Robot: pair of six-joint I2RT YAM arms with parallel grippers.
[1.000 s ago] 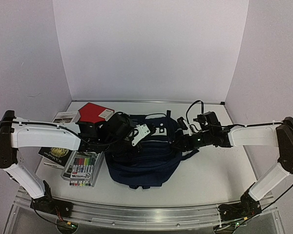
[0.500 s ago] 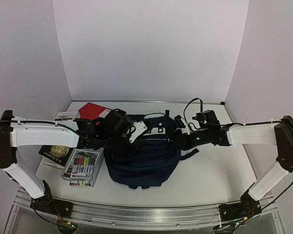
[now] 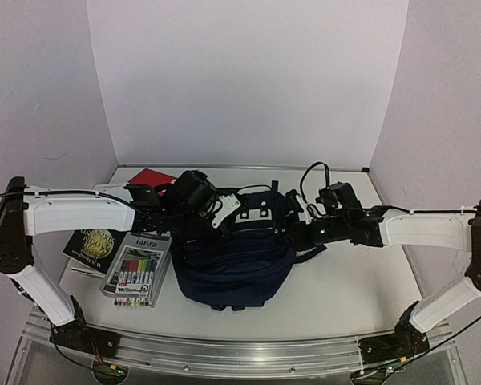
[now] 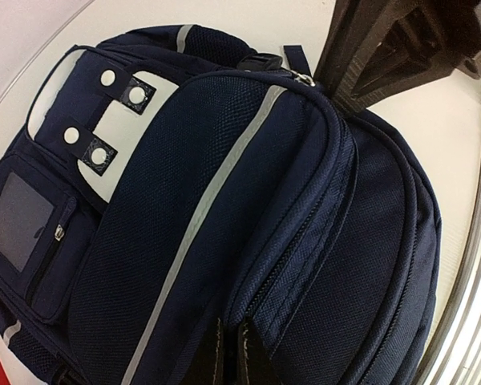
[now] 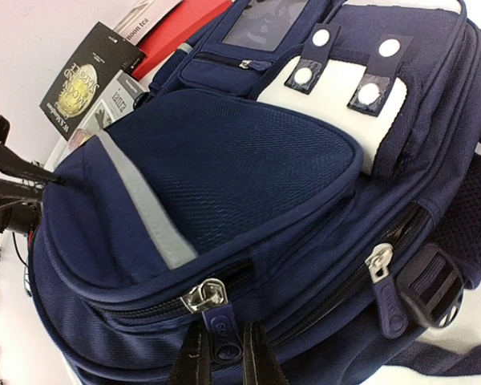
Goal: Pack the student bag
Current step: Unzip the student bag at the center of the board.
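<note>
Inward both arms reach over student bag (image 3: 232, 269): left gripper (image 4: 228, 341) clamped, right gripper (image 5: 223, 346) pinching zipper pull (image 5: 222, 327)

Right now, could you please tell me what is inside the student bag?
Nothing inside shows: the student bag has its visible zips shut, so any contents are covered. A dark book and marker set lie outside, beside it.

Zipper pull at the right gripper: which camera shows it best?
Right wrist: the zipper pull is large and sharp between the fingers of the right gripper. Top external and left wrist show the student bag, but there the pull is tiny or hidden.
</note>
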